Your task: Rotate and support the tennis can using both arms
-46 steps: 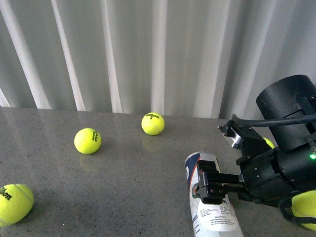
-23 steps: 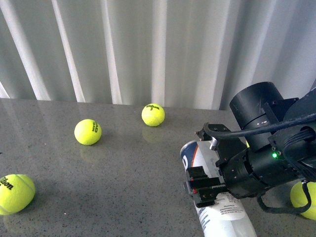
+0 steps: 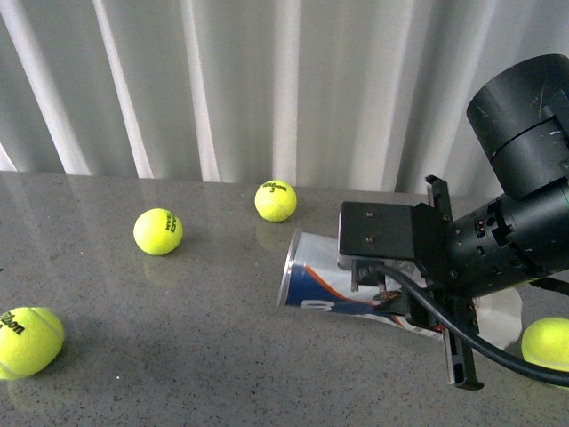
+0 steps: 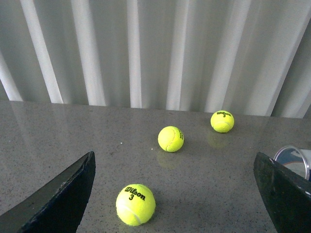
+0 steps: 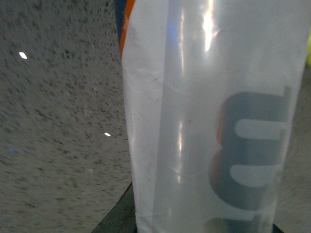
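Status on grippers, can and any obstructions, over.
Left gripper open, empty, clear of the can. Right gripper shut on the tennis can, can roughly horizontal, mouth toward the left. One tennis ball just beyond the mouth, another beside the right gripper.

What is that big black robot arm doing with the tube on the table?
The robot's right gripper looks clamped around the tennis can, which lies on its side on the grey table. The left gripper is open, with nothing between its fingers, so only one arm is on the can at this moment. Yellow tennis balls lie loose on the table around it.
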Robot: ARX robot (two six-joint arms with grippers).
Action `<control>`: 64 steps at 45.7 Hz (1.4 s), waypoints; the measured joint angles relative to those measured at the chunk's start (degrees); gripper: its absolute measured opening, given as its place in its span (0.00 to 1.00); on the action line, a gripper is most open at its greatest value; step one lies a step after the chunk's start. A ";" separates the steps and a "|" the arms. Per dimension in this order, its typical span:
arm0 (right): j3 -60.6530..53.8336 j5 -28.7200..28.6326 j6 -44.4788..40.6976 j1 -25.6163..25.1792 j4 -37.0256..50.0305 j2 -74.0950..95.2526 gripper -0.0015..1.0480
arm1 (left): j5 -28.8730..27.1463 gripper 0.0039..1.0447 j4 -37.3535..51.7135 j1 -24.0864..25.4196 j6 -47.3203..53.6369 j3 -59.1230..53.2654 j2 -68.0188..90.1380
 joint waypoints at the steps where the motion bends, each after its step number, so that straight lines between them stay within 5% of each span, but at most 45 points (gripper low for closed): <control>1: 0.57 -0.02 -2.38 0.02 0.24 0.76 0.19 | 0.00 0.94 0.00 0.00 0.00 0.00 0.00; 9: 5.20 -0.09 -9.35 0.92 1.77 6.34 0.15 | 0.00 0.94 0.00 0.00 0.00 0.00 0.00; 26: 10.71 0.13 -4.11 4.92 5.44 14.95 0.15 | 0.00 0.94 0.00 0.00 0.00 0.00 0.00; 55: 6.54 -4.15 6.34 3.98 5.66 10.23 0.91 | 0.00 0.94 0.00 0.00 0.00 0.00 0.00; 64: 4.52 -6.36 9.84 3.48 5.66 4.92 0.93 | 0.00 0.94 0.00 0.00 0.00 0.00 0.00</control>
